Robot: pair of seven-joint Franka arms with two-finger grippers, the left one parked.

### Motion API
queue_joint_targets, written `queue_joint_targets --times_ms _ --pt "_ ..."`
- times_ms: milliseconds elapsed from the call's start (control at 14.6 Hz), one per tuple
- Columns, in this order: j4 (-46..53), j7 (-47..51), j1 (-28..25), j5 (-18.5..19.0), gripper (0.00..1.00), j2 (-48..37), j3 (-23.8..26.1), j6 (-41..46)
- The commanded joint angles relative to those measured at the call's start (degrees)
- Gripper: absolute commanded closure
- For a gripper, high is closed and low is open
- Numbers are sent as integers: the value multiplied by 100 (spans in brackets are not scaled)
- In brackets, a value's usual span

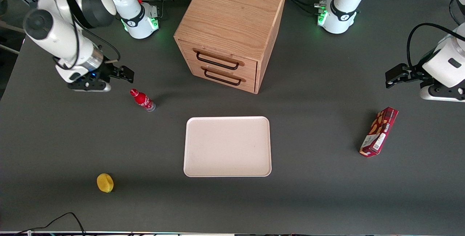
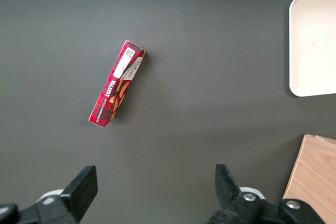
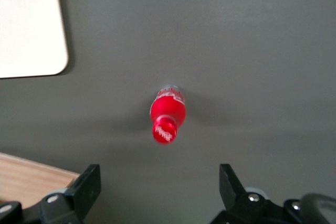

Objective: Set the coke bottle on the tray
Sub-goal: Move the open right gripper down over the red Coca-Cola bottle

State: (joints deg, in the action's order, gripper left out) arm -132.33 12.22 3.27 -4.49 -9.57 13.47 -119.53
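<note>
The bottle (image 1: pixel 142 100) was seen standing on the counter (image 1: pixel 72 138), apart from the tray (image 1: pixel 227 146). The tool (image 1: pixel 123 74) was held above the counter, near the bottle and farther from the camera, its fingers spread wide, nothing gripped.

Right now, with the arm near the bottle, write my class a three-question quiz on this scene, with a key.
1. True or false: the coke bottle lies on the tray.
2. The gripper is: A open, B shut on the bottle.
3. Which thing lies nearest the front camera: lemon, snack box or drawer cabinet?
Key: 1 false, it stands on the table. 2 A, open, near the bottle. 3 lemon.
</note>
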Motion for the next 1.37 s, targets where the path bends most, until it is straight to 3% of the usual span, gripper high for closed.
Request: queue_joint_targets --times_ms 0,206,343,549,961,1029,1098,1304 --pt "-528 53 -28 -43 0 263 -2 -1006" --pt "-837 53 -28 -43 0 483 -2 -1581" --pt "-926 53 -28 -43 1 483 -2 -1617" --pt "-935 44 -37 -43 13 474 -2 -1609" --pt "-821 44 -46 -34 14 483 121 -1617" --pt "-820 44 -37 -34 21 483 121 -1617" --pt "-820 44 -46 9 38 492 121 -1617" --pt "-820 44 -37 150 100 500 121 -1617"
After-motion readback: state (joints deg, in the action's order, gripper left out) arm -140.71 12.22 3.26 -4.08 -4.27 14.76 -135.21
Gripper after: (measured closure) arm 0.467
